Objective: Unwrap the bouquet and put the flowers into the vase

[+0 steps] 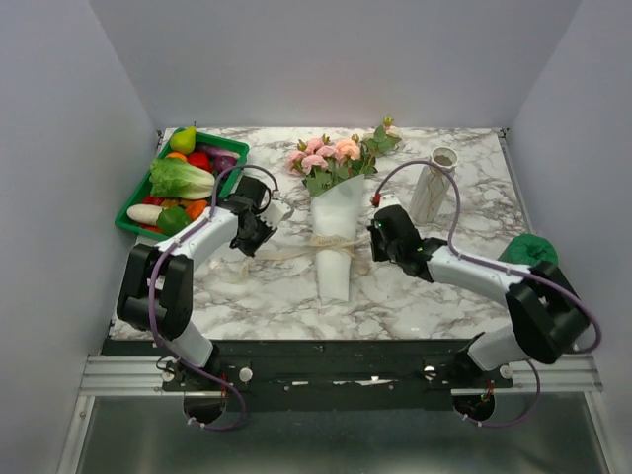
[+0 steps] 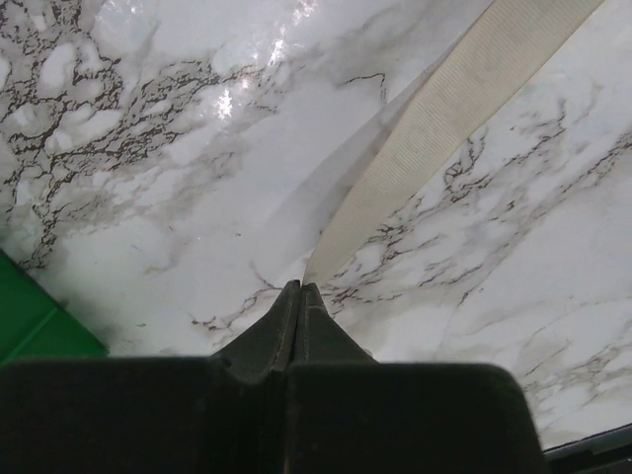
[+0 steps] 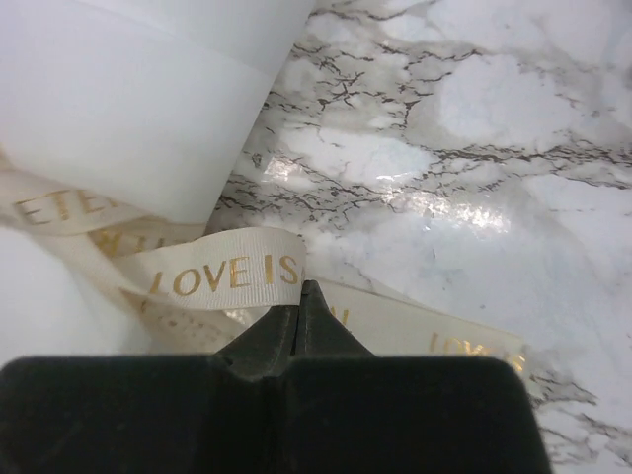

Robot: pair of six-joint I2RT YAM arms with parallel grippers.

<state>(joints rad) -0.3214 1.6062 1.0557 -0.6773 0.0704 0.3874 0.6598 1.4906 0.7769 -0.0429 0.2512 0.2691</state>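
Observation:
The bouquet [image 1: 334, 217] lies mid-table, its pink and peach flowers [image 1: 331, 155] pointing to the far side, in a white paper cone [image 3: 138, 99]. A cream ribbon [image 1: 331, 247] is tied round the cone. My left gripper [image 1: 259, 237] is left of the cone, shut on a ribbon tail [image 2: 444, 118] that runs from the tips of the left gripper [image 2: 300, 286] up to the right. My right gripper [image 1: 376, 240] is just right of the cone. In the wrist view the right gripper [image 3: 304, 288] is shut on the gold-lettered ribbon [image 3: 227, 267]. The vase [image 1: 434, 185] stands upright at far right.
A green tray [image 1: 133, 202] of toy vegetables sits at the far left, its corner [image 2: 30, 316] showing in the left wrist view. A dark green pouch [image 1: 528, 250] lies at the right edge, beside the right arm. Grey walls enclose the marble table.

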